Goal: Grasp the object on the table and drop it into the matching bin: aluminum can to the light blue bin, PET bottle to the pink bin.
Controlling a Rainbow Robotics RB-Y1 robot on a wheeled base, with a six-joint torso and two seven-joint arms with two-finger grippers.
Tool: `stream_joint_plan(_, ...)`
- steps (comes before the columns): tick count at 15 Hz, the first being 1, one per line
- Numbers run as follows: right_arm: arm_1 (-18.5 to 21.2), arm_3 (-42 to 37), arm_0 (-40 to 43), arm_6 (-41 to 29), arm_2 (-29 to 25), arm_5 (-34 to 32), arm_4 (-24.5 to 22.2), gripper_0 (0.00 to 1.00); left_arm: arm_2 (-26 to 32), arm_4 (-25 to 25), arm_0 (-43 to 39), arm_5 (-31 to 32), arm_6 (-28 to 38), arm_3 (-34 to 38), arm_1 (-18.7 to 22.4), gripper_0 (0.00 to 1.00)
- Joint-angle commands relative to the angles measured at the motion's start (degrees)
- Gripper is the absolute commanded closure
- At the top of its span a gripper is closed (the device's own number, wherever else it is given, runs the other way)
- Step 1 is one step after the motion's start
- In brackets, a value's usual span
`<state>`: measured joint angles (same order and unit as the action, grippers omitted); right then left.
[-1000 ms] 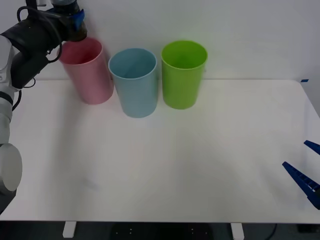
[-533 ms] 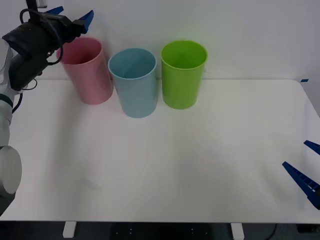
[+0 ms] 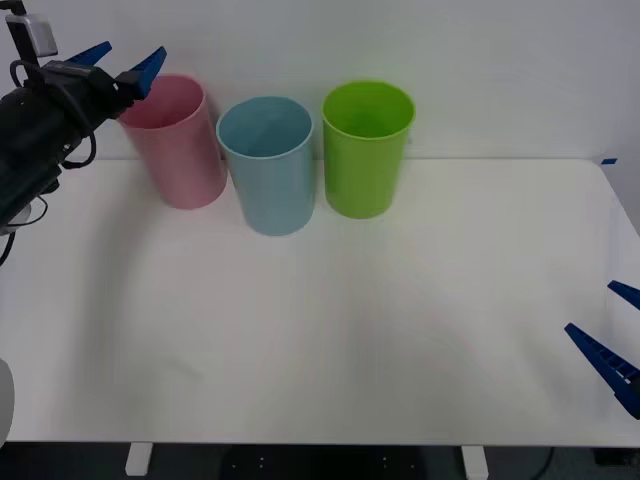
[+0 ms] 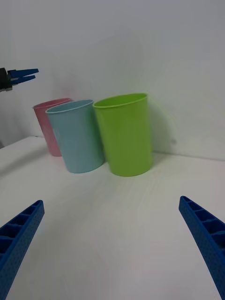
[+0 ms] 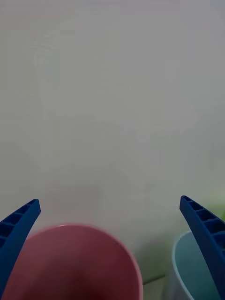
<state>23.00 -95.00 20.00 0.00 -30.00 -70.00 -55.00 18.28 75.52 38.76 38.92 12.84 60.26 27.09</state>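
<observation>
The left gripper (image 3: 120,62) is up high at the far left of the table (image 3: 330,330). It sits just beside the rim of the pink bin (image 3: 180,145), a little to the left of it. Its two blue fingers (image 5: 18,229) are spread wide and there is nothing between them. In the left wrist view the round mouth of the pink bin shows below the fingers, with the edge of the light blue bin (image 3: 268,165) next to it.

The right gripper (image 3: 612,345) waits well above the near right edge of the table, well apart from the bins. Its fingers are wide apart too, and hold nothing.

Three bins stand in a row at the far side: pink on the left, light blue in the middle, and a lime green bin (image 3: 366,150) on the right. They nearly touch each other.

The small bottle is not on the table top. It may be down inside the pink bin, but the bin's floor cannot be seen, so that is only a guess.

A bottle like this is likely very light, smooth and a bit squashy. A soft squeeze around the middle of its ribbed body would likely hold it best.
</observation>
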Motion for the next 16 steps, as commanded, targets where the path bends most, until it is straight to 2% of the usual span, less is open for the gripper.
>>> stream_joint_plan(1, 0.00, 0.00, 0.00, 0.00, 0.00, 0.00, 0.00, 0.00, 0.09, -4.06, -6.41, 0.37, -0.09, 6.27, 0.68, 0.00)
stream_joint_plan(4, 0.00, 0.00, 0.00, 0.00, 0.00, 0.00, 0.00, 0.00, 0.26, -8.28, -12.92, 2.48, -0.27, 11.63, 2.70, 0.00)
stream_joint_plan(7, 0.00, 0.00, 0.00, 0.00, 0.00, 0.00, 0.00, 0.00, 2.90, -11.27, -19.33, 8.54, -0.35, 15.24, 4.99, 0.00)
stream_joint_plan(11, 0.00, 0.00, 0.00, 0.00, 0.00, 0.00, 0.00, 0.00, 4.83, -16.72, -27.68, 15.05, -0.62, 17.17, 9.38, 0.00)
stream_joint_plan(13, 0.00, 0.00, 0.00, 0.00, 0.00, 0.00, 0.00, 0.00, 6.50, -17.69, -30.85, 18.48, -1.41, 17.26, 10.79, 0.00)
stream_joint_plan(16, 0.00, 0.00, 0.00, 0.00, 0.00, 0.00, 0.00, 0.00, 8.53, -18.21, -36.74, 22.17, -8.18, 17.26, 12.90, 0.00)
